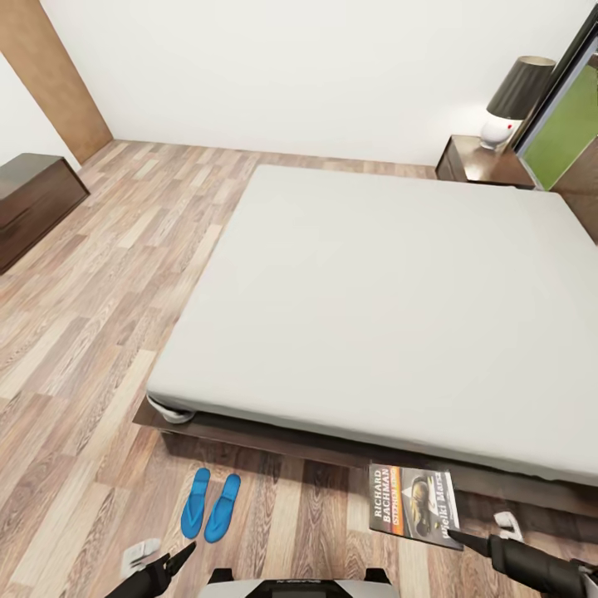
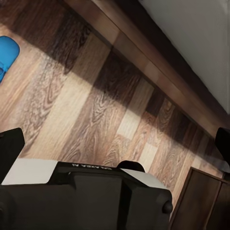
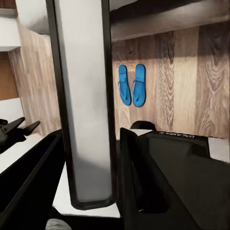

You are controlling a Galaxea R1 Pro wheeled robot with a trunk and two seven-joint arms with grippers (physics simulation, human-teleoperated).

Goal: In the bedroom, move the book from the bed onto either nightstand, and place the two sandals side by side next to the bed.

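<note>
wood-plank floor (image 1: 91,332) underfoot, white walls behind, brown door (image 1: 50,75) at the far left corner. big low bed (image 1: 390,307) across most of the head view, plain off-white mattress on a dark wooden frame, near edge of the frame showing as a dark strip along the bottom. dark low bench (image 1: 33,203) against the left wall, well apart from the bed. at the far right corner of the bed, a dark nightstand (image 1: 482,162) carrying a lamp (image 1: 515,95) with a dark shade and white base, tall dark-framed window (image 1: 565,108) just beside it.

lower down, off the mattress: the book (image 1: 414,505), held in the air over the floor just in front of the bed's near edge, cover up, "richard bachman" lettering readable. right gripper (image 1: 458,537) pinching the book at its lower right corner; in the right wrist view the book (image 3: 84,105) stands edge-on between the fingers, a tall pale slab with dark borders.

two blue sandals (image 1: 210,505) flat on the floor, side by side and nearly touching, near the bed's near left corner; seen again in the right wrist view (image 3: 132,85), and one blue tip (image 2: 7,55) in the left wrist view.

left gripper (image 1: 178,558) low at the bottom left, over the floor, holding nothing seen; spread or pressed together, cannot tell.
</note>
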